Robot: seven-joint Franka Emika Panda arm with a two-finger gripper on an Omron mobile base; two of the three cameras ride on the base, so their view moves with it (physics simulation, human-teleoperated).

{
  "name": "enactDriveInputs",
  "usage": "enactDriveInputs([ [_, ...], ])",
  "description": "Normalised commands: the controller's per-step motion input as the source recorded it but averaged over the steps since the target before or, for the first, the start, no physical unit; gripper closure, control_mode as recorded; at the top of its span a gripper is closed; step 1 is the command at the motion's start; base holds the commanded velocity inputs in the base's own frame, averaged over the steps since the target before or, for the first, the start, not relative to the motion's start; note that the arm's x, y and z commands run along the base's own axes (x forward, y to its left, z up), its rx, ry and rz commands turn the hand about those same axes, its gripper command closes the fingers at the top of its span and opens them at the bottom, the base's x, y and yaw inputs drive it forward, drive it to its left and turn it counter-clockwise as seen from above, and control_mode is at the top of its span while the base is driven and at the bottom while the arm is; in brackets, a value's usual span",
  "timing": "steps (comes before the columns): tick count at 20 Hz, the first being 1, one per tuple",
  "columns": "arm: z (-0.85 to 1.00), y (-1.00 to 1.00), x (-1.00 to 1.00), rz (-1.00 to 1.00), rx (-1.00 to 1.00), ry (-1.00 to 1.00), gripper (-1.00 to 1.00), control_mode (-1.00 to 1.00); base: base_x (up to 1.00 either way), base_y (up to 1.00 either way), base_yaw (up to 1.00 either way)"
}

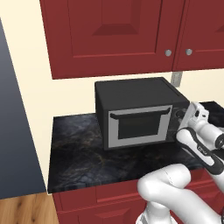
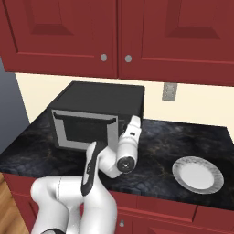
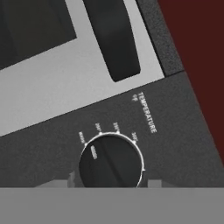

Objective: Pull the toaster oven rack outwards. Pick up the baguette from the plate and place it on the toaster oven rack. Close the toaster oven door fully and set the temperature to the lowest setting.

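One boxy matte-black toaster oven mid-frame on dark marble counter, its silver-grey door shut, white arm's two-finger gripper at right-hand knob panel, temperature knob between fingertips, grip unclear, empty white plate lower right.

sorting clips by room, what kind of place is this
A kitchen, rendered rather than real: red wall cabinets hang over a dark marbled counter holding a toaster oven and a white plate.

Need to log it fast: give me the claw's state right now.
Claw: at the temperature knob of the toaster oven; open or gripping it cannot be told.
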Motion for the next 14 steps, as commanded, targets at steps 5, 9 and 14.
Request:
enactDriveInputs([
  [5,-0.04,-0.01,0.0,0.07,-0.1,0.02,1.0,-1.0,0.0,0.0,0.0],
  [9,0.0,-0.1,0.11,0.08,-0.09,0.05,1.0,-1.0,0.0,0.0,0.0],
  [14,0.0,0.0,0.19,0.08,-0.11,0.12,1.0,-1.0,0.0,0.0,0.0],
])
